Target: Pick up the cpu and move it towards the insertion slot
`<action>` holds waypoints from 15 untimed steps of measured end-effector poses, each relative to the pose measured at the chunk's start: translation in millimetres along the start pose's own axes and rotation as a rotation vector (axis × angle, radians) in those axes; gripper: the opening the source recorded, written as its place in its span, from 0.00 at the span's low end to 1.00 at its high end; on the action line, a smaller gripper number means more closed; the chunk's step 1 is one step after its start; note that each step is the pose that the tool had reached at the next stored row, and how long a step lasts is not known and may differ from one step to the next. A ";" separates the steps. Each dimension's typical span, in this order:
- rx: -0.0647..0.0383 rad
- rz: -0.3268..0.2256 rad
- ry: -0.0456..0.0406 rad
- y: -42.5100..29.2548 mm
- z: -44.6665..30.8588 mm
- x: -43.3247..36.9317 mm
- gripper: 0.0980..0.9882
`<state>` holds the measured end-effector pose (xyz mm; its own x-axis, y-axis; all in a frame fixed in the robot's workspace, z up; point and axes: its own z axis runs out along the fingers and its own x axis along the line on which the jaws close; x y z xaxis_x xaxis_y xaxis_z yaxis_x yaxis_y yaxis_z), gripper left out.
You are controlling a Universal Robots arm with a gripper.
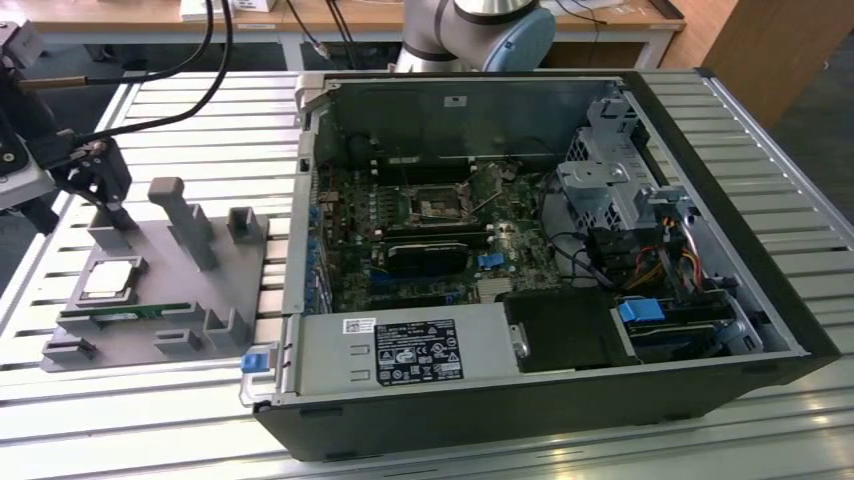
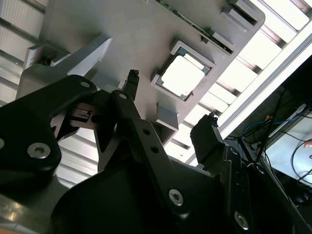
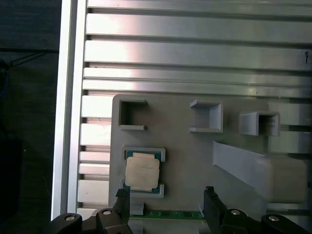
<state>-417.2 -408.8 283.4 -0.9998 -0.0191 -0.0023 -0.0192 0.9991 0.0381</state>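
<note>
The cpu [image 1: 112, 281], a flat silver square, lies in its grey holder on the fixture plate at the exterior view's left. It also appears in both wrist views [image 2: 183, 75] [image 3: 142, 171]. My gripper [image 1: 100, 198] hangs above the far part of that plate, open with nothing between its black fingers [image 3: 210, 199]. In the first wrist view the cpu lies close to one fingertip, and the gripper [image 3: 166, 200] is mostly over bare plate beside it. The second wrist view puts the gripper [image 2: 170, 102] above and to one side of the chip. The insertion slot [image 1: 438, 206] sits on the motherboard inside the open computer case.
The grey fixture plate [image 1: 187, 300] carries several upright posts [image 1: 180, 215] and brackets, plus a green memory stick [image 1: 127, 315] just in front of the cpu. The case's side wall [image 1: 308, 190] stands between the plate and the motherboard. A power supply [image 1: 400, 352] fills the case's near corner.
</note>
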 end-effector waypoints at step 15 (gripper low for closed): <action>0.000 0.000 0.0001 -0.2 4.8 0.2 0.68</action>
<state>-417.4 -408.8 278.6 -0.9998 -0.0191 -0.0022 -0.0192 0.9991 0.0380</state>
